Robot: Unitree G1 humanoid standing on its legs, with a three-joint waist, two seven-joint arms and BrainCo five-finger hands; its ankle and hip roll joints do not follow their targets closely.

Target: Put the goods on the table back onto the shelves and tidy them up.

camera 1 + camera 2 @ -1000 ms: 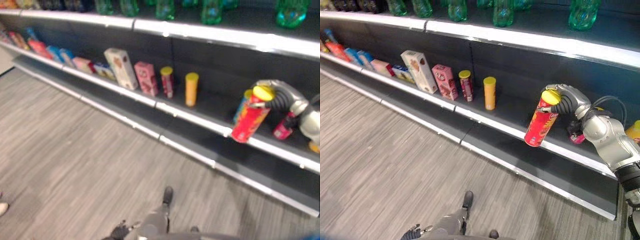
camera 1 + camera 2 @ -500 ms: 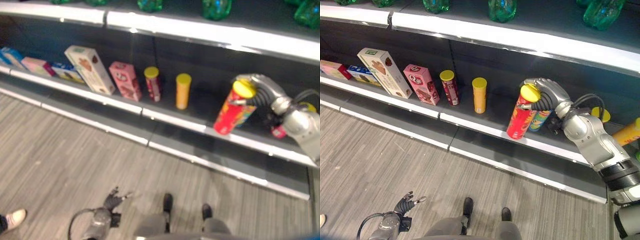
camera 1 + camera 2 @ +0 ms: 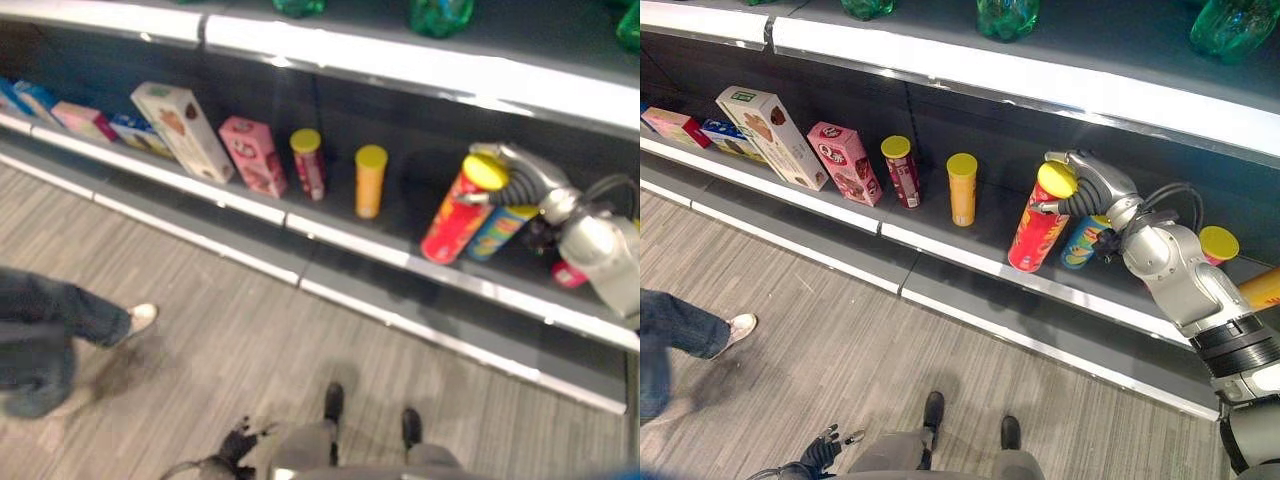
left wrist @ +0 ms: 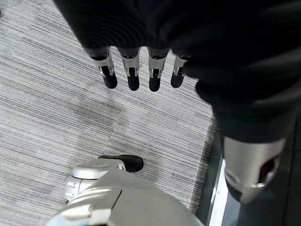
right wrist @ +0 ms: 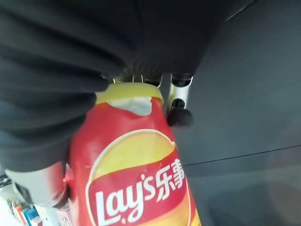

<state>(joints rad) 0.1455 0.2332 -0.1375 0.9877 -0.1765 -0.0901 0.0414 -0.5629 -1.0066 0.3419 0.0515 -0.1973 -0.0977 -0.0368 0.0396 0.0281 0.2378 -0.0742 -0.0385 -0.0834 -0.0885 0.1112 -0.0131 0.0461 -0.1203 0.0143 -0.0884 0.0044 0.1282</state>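
While the right hand (image 3: 1087, 185) grips the tilted red can (image 3: 1038, 232), the left hand (image 4: 141, 70) hangs open.

Middle shelf (image 3: 970, 262), counted in the right eye view:
- Tall crisp cans: 5 — dark red (image 3: 901, 171), orange (image 3: 961, 188), red (image 3: 1042, 219), blue (image 3: 1083, 242), 1 yellow-lidded can (image 3: 1217, 244) mostly hidden behind the arm.
- Boxes: 4 — cream (image 3: 770, 136), pink (image 3: 843, 162), blue (image 3: 728, 139), flat pink (image 3: 675, 126).
- Orange item at frame edge (image 3: 1262, 287): 1, kind unclear.

Upper shelf: green bottles (image 3: 1008, 17), 3 partly showing.
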